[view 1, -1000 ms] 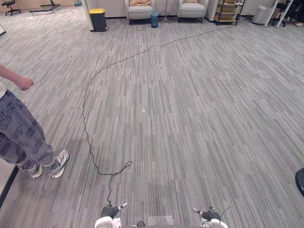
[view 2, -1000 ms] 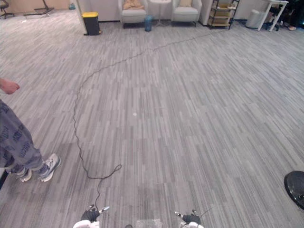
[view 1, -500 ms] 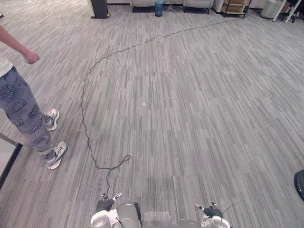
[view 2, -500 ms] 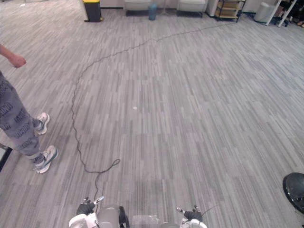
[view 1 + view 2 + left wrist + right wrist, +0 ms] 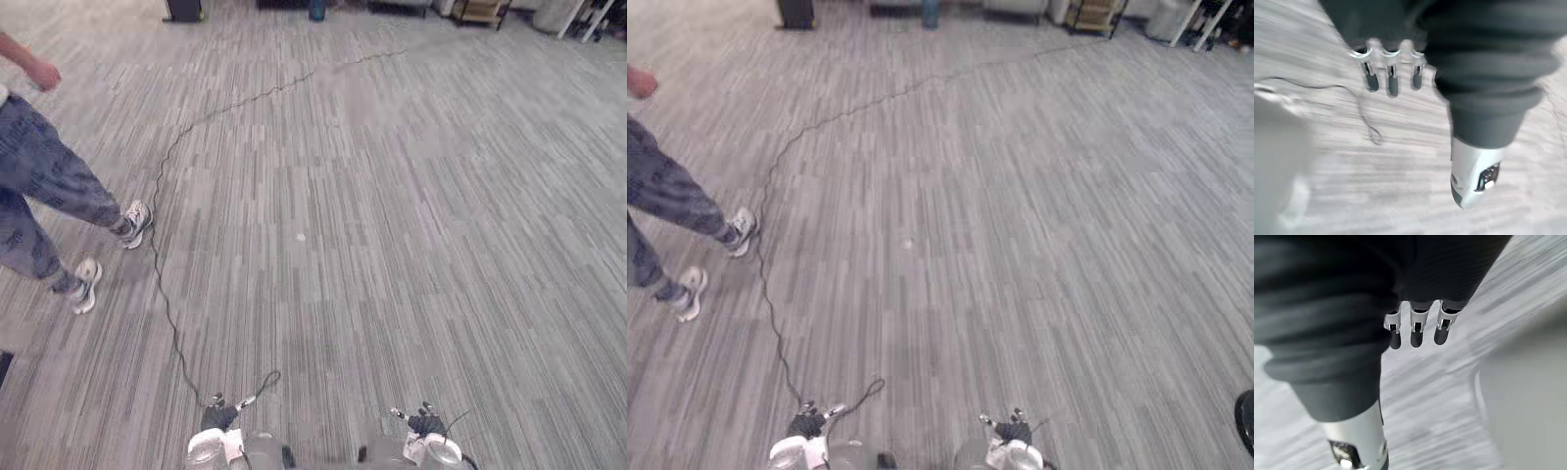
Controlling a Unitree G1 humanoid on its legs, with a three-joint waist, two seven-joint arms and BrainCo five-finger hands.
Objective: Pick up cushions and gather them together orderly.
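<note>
The grey striped carpet (image 5: 411,225) is the biggest thing here, and it runs from the near edge all the way to the far edge. By its left edge a person (image 5: 44,181) in dark blue trousers with a pattern is in a wide step. One white shoe (image 5: 137,220) is further in on the carpet and the other shoe (image 5: 86,284) is closer to the left edge. The person's hand (image 5: 41,73) is up by the far left corner. Along the far edge there is a wooden shelf (image 5: 1087,12) toward the right, a dark bin (image 5: 795,12) toward the left and a small blue bin (image 5: 929,10) between them. A black round thing (image 5: 1246,421) peeks in at the near right corner. At the near edge are the left hand (image 5: 220,416) and the right hand (image 5: 423,423), well apart from each other. The left hand's fingers (image 5: 1371,78) hang loose in a row over the carpet, its thumb (image 5: 1474,171) sticks out to one side, and it holds nothing. The right hand is the same, with loose fingers (image 5: 1418,330), its thumb (image 5: 1359,440) apart from them, and nothing in it. A tiny white spot (image 5: 300,236) lies near the middle of the carpet.
</note>
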